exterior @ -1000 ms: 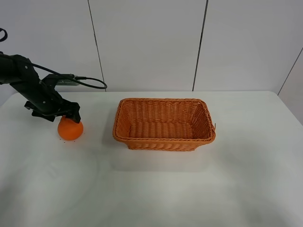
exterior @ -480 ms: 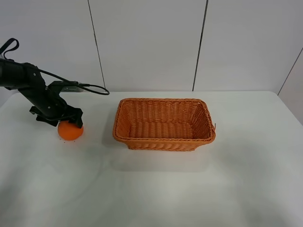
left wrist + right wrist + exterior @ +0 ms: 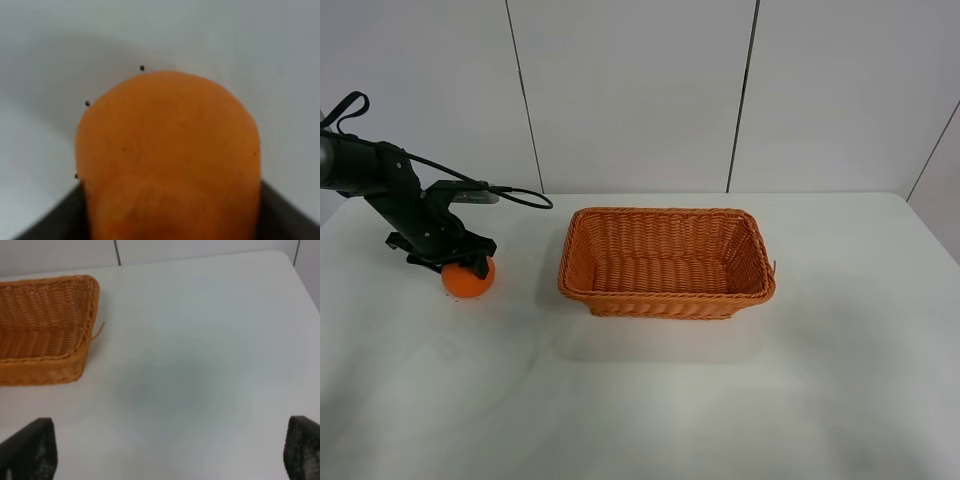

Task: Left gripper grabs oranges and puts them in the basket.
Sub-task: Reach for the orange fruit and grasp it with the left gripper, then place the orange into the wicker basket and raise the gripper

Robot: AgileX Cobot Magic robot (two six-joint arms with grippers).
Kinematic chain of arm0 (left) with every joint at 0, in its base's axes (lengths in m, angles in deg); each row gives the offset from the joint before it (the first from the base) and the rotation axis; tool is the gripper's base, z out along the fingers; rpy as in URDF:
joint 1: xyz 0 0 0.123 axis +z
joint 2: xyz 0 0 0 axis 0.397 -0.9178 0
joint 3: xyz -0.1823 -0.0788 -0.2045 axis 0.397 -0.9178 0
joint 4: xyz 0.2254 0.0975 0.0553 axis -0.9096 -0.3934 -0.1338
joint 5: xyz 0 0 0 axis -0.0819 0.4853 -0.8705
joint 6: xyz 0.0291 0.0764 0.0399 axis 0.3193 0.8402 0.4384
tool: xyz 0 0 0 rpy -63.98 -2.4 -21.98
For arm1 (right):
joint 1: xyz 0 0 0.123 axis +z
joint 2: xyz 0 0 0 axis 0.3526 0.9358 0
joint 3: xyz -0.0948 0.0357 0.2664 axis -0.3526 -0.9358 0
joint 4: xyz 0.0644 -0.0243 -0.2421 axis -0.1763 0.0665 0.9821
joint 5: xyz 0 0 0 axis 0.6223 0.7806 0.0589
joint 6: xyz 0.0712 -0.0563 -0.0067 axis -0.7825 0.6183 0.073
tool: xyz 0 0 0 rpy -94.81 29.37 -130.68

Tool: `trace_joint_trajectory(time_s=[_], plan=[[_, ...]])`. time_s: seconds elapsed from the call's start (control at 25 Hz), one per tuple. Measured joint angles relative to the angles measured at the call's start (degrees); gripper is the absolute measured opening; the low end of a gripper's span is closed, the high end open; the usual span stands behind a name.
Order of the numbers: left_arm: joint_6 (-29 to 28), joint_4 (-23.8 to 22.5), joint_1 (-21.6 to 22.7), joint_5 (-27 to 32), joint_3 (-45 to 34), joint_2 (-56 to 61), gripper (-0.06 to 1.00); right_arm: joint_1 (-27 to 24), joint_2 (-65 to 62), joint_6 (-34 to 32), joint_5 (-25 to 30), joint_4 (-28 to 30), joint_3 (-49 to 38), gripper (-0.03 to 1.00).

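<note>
The orange [image 3: 469, 281] sits on the white table at the left. In the exterior view my left gripper [image 3: 460, 265] is down on top of it, the black arm reaching in from the left edge. In the left wrist view the orange [image 3: 167, 150] fills the middle, with a dark finger [image 3: 47, 225] on each side of it; the jaws stand spread around the fruit. The wicker basket [image 3: 666, 300] stands empty in the middle of the table, well to the right of the orange. My right gripper [image 3: 165, 450] is open and empty above bare table.
A black cable [image 3: 510, 192] loops from the left arm towards the back wall. The basket's corner [image 3: 75, 360] shows in the right wrist view. The table's back edge meets a white panelled wall.
The left arm has drawn in and lowered, so the gripper now sits closer over the orange. The orange and the basket have stayed put.
</note>
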Motion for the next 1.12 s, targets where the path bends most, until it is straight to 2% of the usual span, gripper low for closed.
trace_joint_trajectory(time_s=[0.2, 0.24, 0.68, 0.88, 1.0, 1.12], plan=[[0.4, 0.0, 0.0, 0.0, 0.3, 0.0, 0.31, 0.0, 0.0, 0.0, 0.0, 0.0, 0.0, 0.69], [0.4, 0.0, 0.0, 0.0, 0.3, 0.1, 0.26, 0.0, 0.0, 0.0, 0.0, 0.0, 0.0, 0.69], [0.4, 0.0, 0.0, 2.3, 0.3, 2.7, 0.24, 0.0, 0.0, 0.0, 0.0, 0.0, 0.0, 0.69], [0.5, -0.1, -0.2, 4.7, 0.3, 8.1, 0.24, 0.0, 0.0, 0.0, 0.0, 0.0, 0.0, 0.69], [0.5, -0.1, -1.4, 6.3, 0.3, 12.8, 0.24, 0.0, 0.0, 0.0, 0.0, 0.0, 0.0, 0.69], [0.5, -0.2, -4.4, 7.7, 0.3, 18.1, 0.24, 0.0, 0.0, 0.0, 0.0, 0.0, 0.0, 0.69]])
